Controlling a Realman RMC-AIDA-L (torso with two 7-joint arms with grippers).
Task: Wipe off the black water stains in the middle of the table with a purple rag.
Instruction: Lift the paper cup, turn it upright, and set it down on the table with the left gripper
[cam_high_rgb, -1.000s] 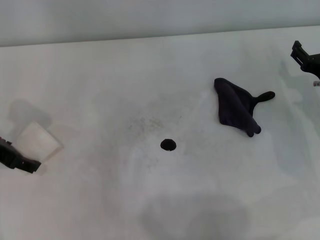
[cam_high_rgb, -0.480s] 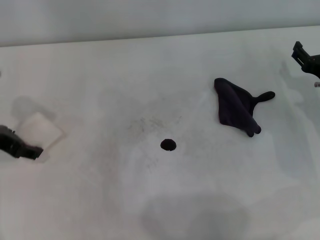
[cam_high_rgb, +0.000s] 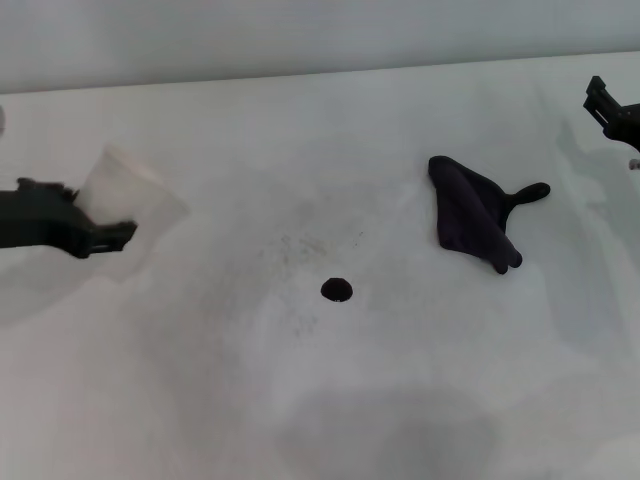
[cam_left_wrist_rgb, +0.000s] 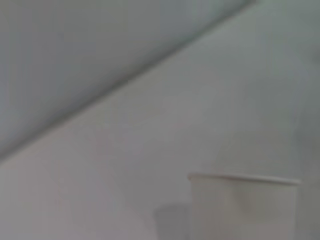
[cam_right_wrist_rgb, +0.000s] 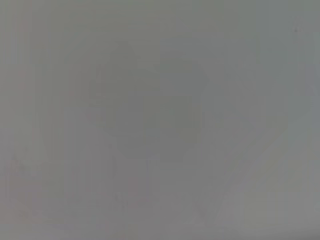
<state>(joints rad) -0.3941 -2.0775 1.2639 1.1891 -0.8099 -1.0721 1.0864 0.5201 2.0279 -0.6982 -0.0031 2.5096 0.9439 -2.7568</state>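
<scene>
Jaws of the left gripper (cam_high_rgb: 100, 238) are clamped on a translucent white cup (cam_high_rgb: 125, 195), held tilted above the left side of the table (cam_high_rgb: 300, 420). The left wrist view shows the cup's rim (cam_left_wrist_rgb: 245, 179) and wall, which the head view only hints at. At the far right edge sits the right gripper (cam_high_rgb: 610, 110); whether its jaws are open I cannot tell. Mid-table lies the black water stain (cam_high_rgb: 336, 290), well apart from the purple rag (cam_high_rgb: 470, 215) to its right.
</scene>
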